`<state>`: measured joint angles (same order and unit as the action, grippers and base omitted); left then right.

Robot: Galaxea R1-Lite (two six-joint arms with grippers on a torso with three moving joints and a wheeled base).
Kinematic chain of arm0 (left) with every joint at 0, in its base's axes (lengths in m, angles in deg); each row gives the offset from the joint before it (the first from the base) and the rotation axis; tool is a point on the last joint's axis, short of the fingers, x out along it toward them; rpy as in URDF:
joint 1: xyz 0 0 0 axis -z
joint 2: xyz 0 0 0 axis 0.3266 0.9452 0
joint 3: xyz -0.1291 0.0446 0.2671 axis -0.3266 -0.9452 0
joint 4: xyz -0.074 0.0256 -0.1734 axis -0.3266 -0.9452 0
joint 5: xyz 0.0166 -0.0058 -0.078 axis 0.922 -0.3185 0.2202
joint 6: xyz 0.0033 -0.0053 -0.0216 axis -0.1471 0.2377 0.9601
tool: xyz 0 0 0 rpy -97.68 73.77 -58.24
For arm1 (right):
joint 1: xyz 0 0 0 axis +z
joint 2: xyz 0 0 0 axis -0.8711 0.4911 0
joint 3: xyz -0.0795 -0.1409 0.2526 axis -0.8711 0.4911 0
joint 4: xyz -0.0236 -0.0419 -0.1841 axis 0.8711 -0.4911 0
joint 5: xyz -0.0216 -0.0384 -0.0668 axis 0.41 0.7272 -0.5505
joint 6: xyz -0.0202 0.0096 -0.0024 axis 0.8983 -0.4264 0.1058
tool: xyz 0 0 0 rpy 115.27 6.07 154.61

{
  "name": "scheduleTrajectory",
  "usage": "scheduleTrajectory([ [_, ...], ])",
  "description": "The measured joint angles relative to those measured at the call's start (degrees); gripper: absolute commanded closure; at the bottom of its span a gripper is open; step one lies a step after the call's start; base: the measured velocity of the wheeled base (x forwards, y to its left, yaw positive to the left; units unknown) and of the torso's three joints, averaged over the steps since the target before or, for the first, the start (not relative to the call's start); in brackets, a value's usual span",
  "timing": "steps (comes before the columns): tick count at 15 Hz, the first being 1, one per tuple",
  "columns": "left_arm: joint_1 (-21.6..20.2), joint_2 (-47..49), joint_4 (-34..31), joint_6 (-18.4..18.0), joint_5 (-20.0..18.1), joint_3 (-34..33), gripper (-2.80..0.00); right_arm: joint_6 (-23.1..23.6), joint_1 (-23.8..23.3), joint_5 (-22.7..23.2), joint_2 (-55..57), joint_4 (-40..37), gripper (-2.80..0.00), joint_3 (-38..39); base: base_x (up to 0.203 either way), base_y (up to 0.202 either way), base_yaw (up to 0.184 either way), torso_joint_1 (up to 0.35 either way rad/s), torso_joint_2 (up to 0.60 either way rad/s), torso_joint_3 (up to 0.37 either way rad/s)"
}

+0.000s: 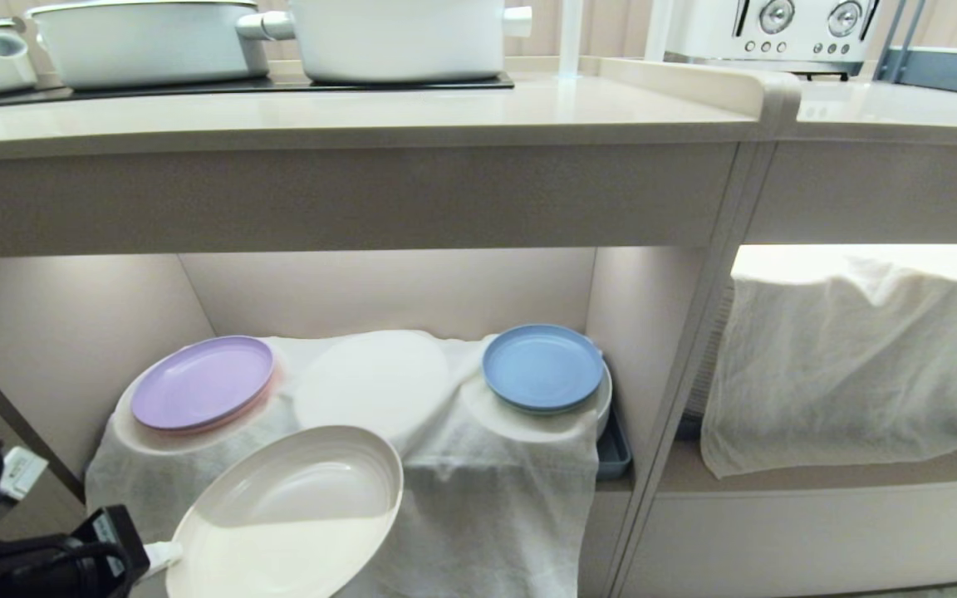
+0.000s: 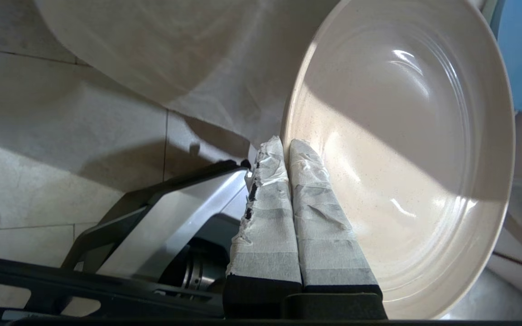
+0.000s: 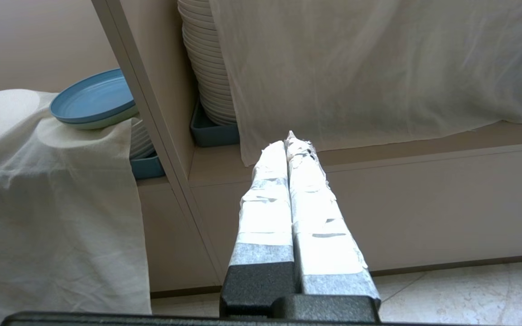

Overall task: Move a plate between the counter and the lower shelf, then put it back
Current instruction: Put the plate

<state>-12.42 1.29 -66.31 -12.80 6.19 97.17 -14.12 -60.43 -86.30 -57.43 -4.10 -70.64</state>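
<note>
One round, glossy cream plate (image 1: 292, 515) with faint concentric rings hangs tilted before the lower shelf (image 1: 71, 332), its rim pinched in the left gripper's (image 2: 287, 144) tape-wrapped jaws. Gauzy white cloth (image 1: 478, 490) drapes the mounds behind. The right gripper (image 3: 289, 138), jaws pressed together, seems parked low.

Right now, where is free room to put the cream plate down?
Free: the counter front strip, before the pots, and the cloth mound between lilac plate and blue plate. The shelf's ends are crowded.
</note>
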Motion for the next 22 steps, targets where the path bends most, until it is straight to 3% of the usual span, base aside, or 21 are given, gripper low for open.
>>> scheduleTrajectory([
  [7,0.0,-5.9,-6.7,-4.7,-5.7,0.1,0.00,0.0,0.0,0.0,0.0,0.0,0.00,0.0,0.000,0.000,0.000,0.000,0.00,0.000],
  [19,2.6,-9.8,-10.1,-4.8,-5.9,0.2,0.00,0.0,0.0,0.0,0.0,0.0,0.00,0.0,0.000,0.000,0.000,0.000,0.00,0.000],
  [22,2.6,-11.5,-12.7,-7.5,-5.8,0.4,0.00,0.0,0.0,0.0,0.0,0.0,0.00,0.0,0.000,0.000,0.000,0.000,0.00,0.000],
])
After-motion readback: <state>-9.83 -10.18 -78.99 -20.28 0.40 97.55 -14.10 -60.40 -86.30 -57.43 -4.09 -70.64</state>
